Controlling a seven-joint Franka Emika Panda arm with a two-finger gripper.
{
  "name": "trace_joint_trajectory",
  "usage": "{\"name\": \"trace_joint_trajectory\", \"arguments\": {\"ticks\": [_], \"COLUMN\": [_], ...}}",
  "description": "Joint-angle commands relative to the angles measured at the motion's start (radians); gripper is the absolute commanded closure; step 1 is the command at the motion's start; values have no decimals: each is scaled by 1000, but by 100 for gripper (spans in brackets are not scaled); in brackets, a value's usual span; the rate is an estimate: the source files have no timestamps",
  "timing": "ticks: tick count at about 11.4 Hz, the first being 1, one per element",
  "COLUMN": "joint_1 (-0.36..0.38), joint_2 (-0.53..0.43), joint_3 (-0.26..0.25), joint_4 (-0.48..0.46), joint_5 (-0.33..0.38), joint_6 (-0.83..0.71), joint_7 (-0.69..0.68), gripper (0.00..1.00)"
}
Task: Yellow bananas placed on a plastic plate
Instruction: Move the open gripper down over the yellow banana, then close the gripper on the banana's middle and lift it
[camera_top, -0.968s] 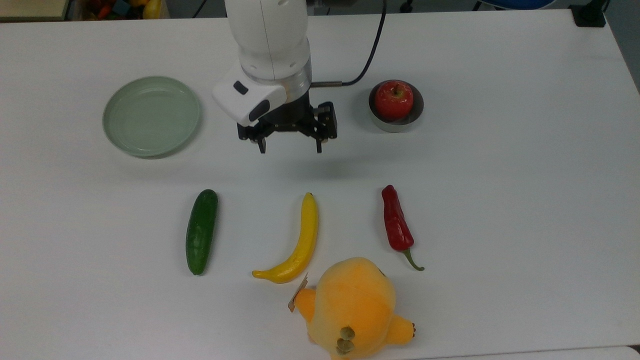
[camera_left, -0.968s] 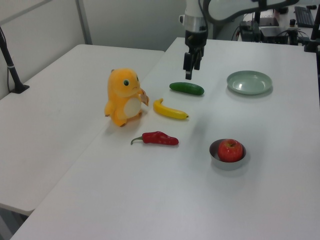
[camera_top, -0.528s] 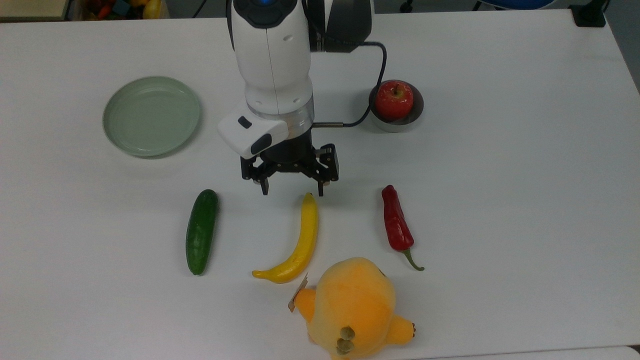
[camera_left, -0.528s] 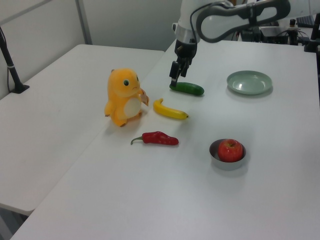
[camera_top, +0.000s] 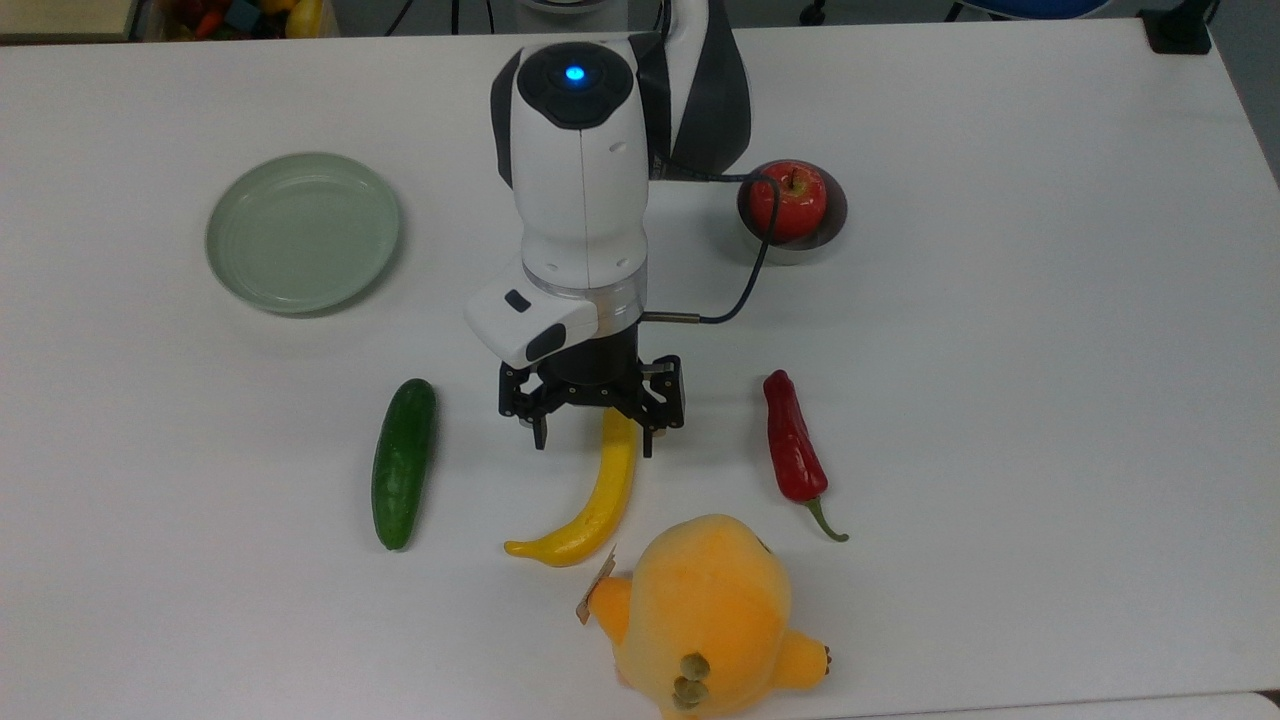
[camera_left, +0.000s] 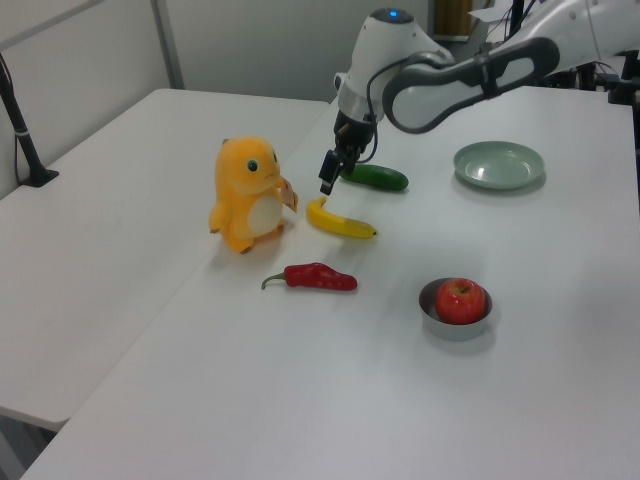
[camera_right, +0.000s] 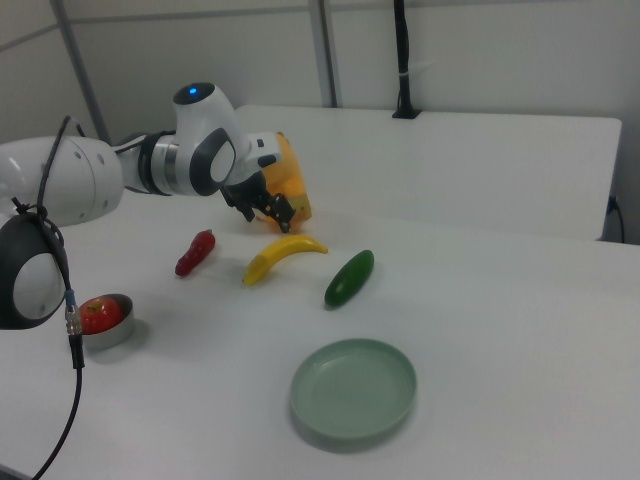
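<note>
Gripper (camera_top: 592, 437) hangs over the dark-tipped end of the banana (camera_top: 590, 500), fingers spread wide, nothing held. In the top view one finger sits on each side of the fruit's upper end; from the left view it looks to be above the banana rather than down around it.

Banana lies flat on the worktop (camera_top: 1000, 400), between the cucumber (camera_top: 403, 462) and the red chili (camera_top: 794, 450), its lower tip just beside the plush toy (camera_top: 705, 615). The plate (camera_top: 303, 232) is bare and sits well apart from the banana, beyond the cucumber.

Risks, my read:
- Grasp point is near the end, not the middle. A long curved fruit pinched there will likely pivot and droop, maybe slip out mid-carry.
- Banana is curved and smooth; if the fingers close off-axis it can roll or squirt sideways toward the cucumber.
- Plate is only about as wide as the banana is long. A tilted drop could leave an end hanging on the rim, or tip it off.
- Low carry path from banana to plate passes near the cucumber; a dangling end could knock it.
- Plush toy's paper tag sits close to the banana's lower tip; a drag instead of a lift could snag it.

Count: 1 banana, 1 plate, 1 cucumber, 1 red chili, 1 plush toy, 1 apple (camera_top: 789, 198), 1 metal dish (camera_top: 830, 232) holding it, 1 gripper.
</note>
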Motion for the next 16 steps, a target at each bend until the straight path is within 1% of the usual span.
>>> {"name": "trace_joint_trajectory", "arguments": {"ticks": [1, 4, 7, 8, 9, 11, 12, 13, 14, 15, 16], "joint_1": [19, 20, 33, 34, 34, 34, 36, 36, 36, 36, 36], "joint_2": [10, 24, 44, 46, 46, 53, 55, 56, 56, 55, 55], "joint_3": [-7, -7, -7, -7, -7, -7, -6, -4, -4, -3, -3], "joint_4": [-33, -62, -71, -82, -99, -103, -103, -119, -120, -120, -120], "joint_5": [-23, -24, -84, -92, -93, -107, -118, -125, -130, -129, -130], "joint_6": [66, 126, 146, 151, 168, 189, 189, 189, 191, 189, 189], "joint_7": [60, 71, 91, 99, 100, 100, 100, 100, 100, 100, 100], "gripper": [0, 0, 0, 1, 6, 34, 46, 54, 70, 91, 100]}}
